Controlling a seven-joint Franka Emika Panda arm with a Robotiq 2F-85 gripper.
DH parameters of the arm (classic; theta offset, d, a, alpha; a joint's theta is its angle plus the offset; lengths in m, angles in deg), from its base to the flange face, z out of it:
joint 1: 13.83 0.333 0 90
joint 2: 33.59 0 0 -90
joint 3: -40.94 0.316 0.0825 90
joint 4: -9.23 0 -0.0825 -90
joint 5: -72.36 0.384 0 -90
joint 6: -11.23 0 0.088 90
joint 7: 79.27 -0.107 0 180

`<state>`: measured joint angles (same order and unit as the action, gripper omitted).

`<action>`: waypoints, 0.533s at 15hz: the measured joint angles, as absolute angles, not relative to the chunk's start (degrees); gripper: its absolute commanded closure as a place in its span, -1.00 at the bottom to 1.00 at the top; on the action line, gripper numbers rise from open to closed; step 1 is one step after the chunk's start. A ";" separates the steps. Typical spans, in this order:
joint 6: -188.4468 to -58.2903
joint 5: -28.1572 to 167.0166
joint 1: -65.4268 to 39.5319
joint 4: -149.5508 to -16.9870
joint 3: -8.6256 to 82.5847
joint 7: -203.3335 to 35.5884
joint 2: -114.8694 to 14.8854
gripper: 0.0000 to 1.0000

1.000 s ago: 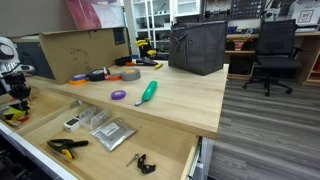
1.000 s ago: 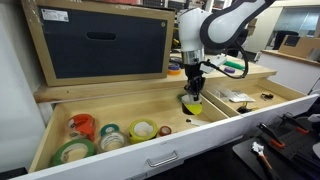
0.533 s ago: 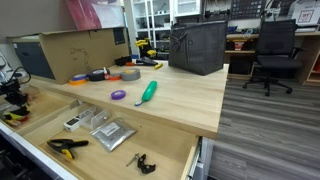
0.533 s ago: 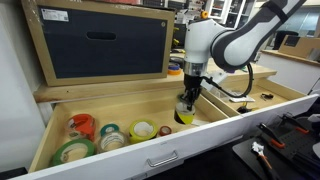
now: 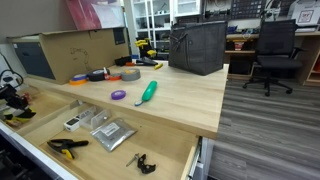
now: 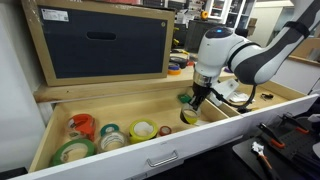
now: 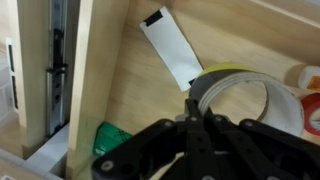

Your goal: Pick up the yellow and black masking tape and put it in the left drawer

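The yellow and black masking tape (image 7: pixel 240 95) is a ring pinched by its wall between my gripper's fingers in the wrist view. My gripper (image 6: pixel 195 103) is shut on the tape (image 6: pixel 189 117) and holds it low inside the left drawer (image 6: pixel 130 105), close to the drawer's right wall and floor. In an exterior view the gripper (image 5: pixel 14 100) and the tape (image 5: pixel 14 113) show only at the far left edge. Whether the tape touches the drawer floor I cannot tell.
Several tape rolls lie in the drawer's left front corner, among them an orange one (image 6: pixel 82 125) and a green one (image 6: pixel 73 152). A white strip (image 7: pixel 172 50) and a green item (image 7: pixel 110 140) lie by the tape. A purple roll (image 5: pixel 118 95) and a green-handled tool (image 5: pixel 147 93) sit on the tabletop. The other drawer (image 5: pixel 170 140) holds tools.
My gripper has come down with the tape, from above the drawer floor to low inside the drawer. The arm's body has come down too.
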<state>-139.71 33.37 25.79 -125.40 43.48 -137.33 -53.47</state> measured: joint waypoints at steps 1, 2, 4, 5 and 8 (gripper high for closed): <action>-139.94 31.76 25.66 -126.06 43.25 -139.49 -53.24 0.97; -140.49 30.78 25.38 -126.63 43.22 -141.14 -53.20 0.97; -143.23 30.72 24.46 -127.73 43.42 -143.37 -53.45 0.97; -145.00 30.74 23.92 -128.16 43.47 -144.36 -53.70 0.97; -149.64 30.82 22.53 -128.75 43.07 -147.46 -54.43 0.97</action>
